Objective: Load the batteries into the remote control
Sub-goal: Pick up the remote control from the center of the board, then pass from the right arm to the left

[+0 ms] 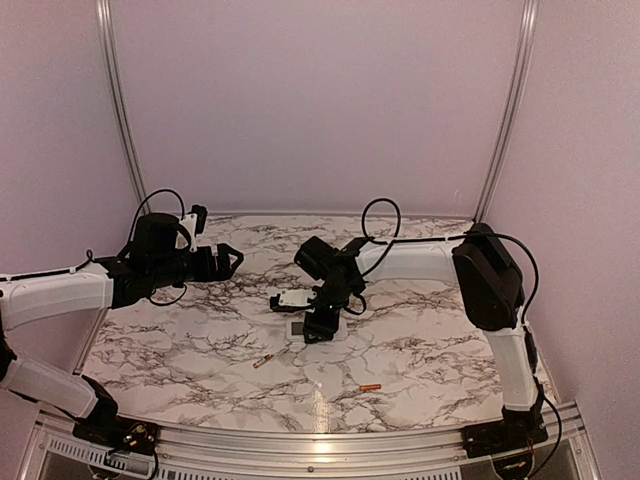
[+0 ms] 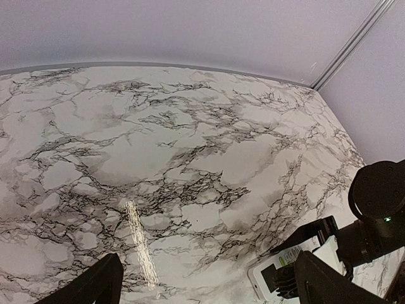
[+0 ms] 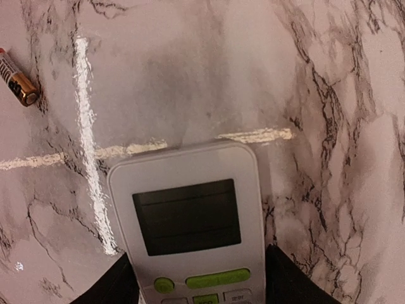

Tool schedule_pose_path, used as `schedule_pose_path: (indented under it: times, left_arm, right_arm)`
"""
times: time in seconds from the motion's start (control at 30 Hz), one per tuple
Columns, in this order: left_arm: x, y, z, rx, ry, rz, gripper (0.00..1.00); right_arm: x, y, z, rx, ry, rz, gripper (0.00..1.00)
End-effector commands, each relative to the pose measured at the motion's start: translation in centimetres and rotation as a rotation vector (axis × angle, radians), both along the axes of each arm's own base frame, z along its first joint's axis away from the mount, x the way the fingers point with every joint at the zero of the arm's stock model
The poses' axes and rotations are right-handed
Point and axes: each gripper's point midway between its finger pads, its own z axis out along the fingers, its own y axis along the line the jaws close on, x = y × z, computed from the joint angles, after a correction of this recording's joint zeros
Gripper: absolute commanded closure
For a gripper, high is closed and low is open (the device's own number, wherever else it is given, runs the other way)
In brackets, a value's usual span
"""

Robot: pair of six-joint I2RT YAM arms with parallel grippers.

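Observation:
The white remote control (image 3: 190, 190) lies face up on the marble table, with its dark display and green buttons showing; in the top view (image 1: 298, 327) it is at mid-table. My right gripper (image 3: 199, 282) is closing on its button end, one finger on each long side, and shows in the top view (image 1: 318, 328). The gold battery (image 3: 19, 79) with a dark end lies loose to the remote's front left (image 1: 264, 361). The orange-red battery (image 1: 370, 387) lies nearer the front edge. My left gripper (image 1: 232, 260) is open and empty above the table's left side, fingers wide apart (image 2: 209, 285).
The remote shows in the left wrist view (image 2: 288, 259) beside the right arm's black wrist (image 2: 380, 196). Lilac walls with metal rails (image 1: 118, 110) enclose the table.

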Motion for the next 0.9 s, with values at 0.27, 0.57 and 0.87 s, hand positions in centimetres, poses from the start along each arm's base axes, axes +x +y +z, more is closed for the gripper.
schedule_pose_path:
  times: [0.27, 0.57, 0.87]
  left_arm:
    - [1.1, 1.0, 2.7, -0.041, -0.060, 0.097, 0.01]
    - [-0.3, 0.4, 5.7, -0.159, -0.174, 0.031, 0.01]
    - [-5.0, -5.0, 9.3, -0.306, -0.340, -0.279, 0.01]
  right_arm:
    - [1.6, 0.3, 5.5, 0.214, 0.066, -0.119, 0.56]
    - [5.8, 0.4, 21.1, 0.768, 0.025, -0.290, 0.57]
    - [4.5, 0.0, 32.8, 1.228, 0.085, -0.329, 0.57]
